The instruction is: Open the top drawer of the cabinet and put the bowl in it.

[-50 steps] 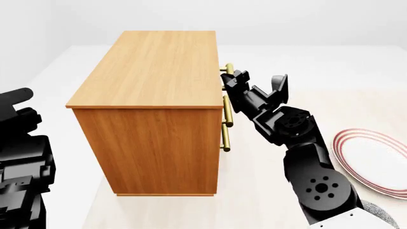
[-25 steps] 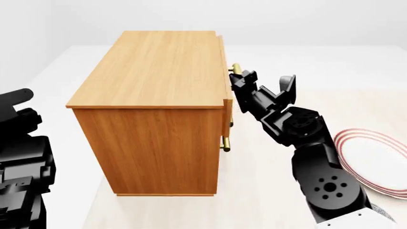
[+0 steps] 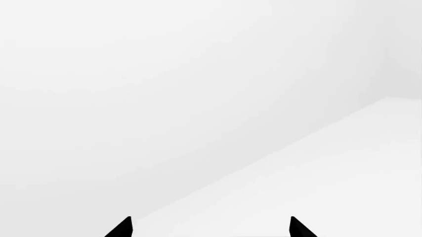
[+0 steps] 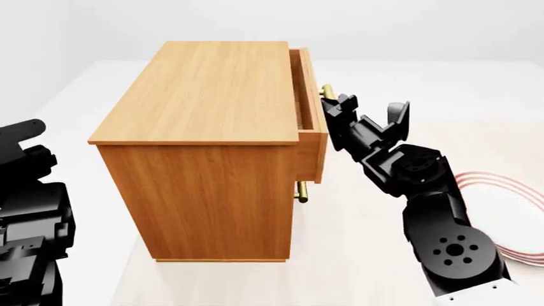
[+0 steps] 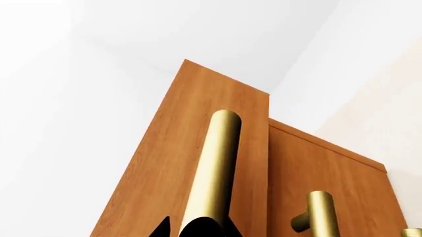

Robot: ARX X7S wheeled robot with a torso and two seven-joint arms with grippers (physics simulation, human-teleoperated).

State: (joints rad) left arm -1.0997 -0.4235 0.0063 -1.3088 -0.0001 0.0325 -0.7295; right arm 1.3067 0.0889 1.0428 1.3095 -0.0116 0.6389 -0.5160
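The left tool (image 3: 209,229) hangs idle, its tips spread on nothing. The cabinet (image 4: 204,146) stands mid-surface, its top drawer (image 4: 310,115) partly out. The right tool (image 4: 333,102) grips the brass handle (image 5: 214,168); pull level and straight. The bowl isn't visible.

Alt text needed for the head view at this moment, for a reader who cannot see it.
The right gripper grips the brass handle of the top drawer, which stands partly open from the orange-brown cabinet. A red-ringed white plate lies partly behind that arm at the right edge; the left arm sits idle at the left.
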